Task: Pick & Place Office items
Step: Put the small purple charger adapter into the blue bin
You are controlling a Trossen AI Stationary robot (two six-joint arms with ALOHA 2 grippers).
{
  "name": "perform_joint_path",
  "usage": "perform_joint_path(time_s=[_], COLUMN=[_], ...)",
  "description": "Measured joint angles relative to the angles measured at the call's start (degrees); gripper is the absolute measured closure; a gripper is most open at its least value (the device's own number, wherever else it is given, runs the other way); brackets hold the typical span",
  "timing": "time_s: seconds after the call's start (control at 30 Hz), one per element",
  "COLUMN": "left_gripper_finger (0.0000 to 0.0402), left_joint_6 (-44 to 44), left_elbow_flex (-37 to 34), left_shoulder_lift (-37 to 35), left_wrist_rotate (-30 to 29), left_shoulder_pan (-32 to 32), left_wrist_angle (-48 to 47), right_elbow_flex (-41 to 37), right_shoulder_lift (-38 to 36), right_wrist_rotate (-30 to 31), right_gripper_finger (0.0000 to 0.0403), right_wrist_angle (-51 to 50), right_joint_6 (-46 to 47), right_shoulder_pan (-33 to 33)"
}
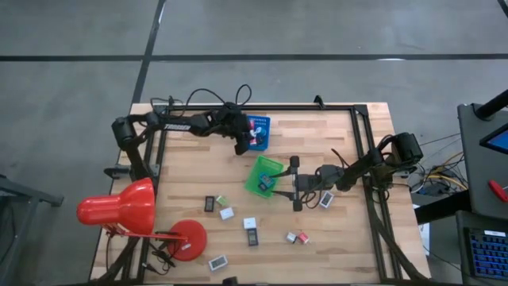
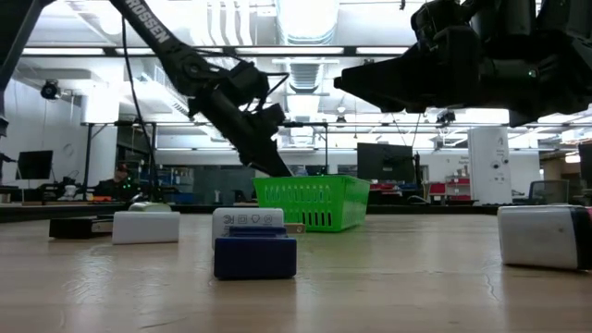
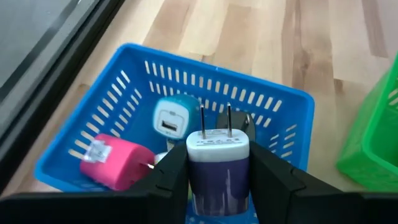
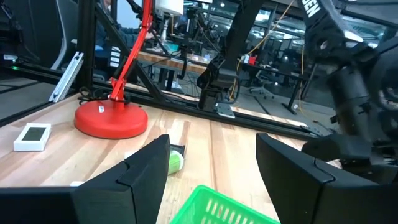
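Observation:
My left gripper is over the blue tray, shut on a small white and purple plug block with two metal prongs. A pink block, a teal one and a dark piece lie in that tray. My right gripper hangs open beside the green tray, at its right side; in the right wrist view the tray's rim lies below the open fingers. Several more small pieces lie loose on the wood, such as a white one and a dark one. My left gripper pinches the plug block by its purple lower body, one finger on each side. The white end with the prongs sticks out past the fingertips. The block is lifted clear, above the blue tray's inside.
A big red desk lamp with its round base stands at the table's near left. Loose pieces lie between the lamp and the green tray and near the right gripper. A dark frame edges the table.

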Motion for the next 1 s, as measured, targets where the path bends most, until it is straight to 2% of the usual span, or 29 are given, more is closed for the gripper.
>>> perform_joint_path(time_s=[0.37, 0.73, 1.0], left_gripper_finger=[0.0277, 0.0277, 0.0277], left_joint_6=[6.31, 7.25, 6.21], left_elbow_flex=[10.34, 9.39, 6.78], left_shoulder_lift=[0.03, 0.07, 0.35], left_wrist_rotate=[-1.33, -1.26, -1.04], left_shoulder_pan=[0.0, 0.13, -0.17], left_wrist_angle=[-16.57, -17.31, -13.08], right_elbow_flex=[0.0, 0.0, 0.0], right_shoulder_lift=[0.0, 0.0, 0.0], right_wrist_rotate=[0.43, 1.64, 1.62], right_gripper_finger=[0.0172, 0.0172, 0.0172], right_wrist_angle=[-0.05, -0.07, -0.04], right_joint_6=[0.42, 0.42, 0.41], right_shoulder_pan=[0.02, 0.02, 0.02])
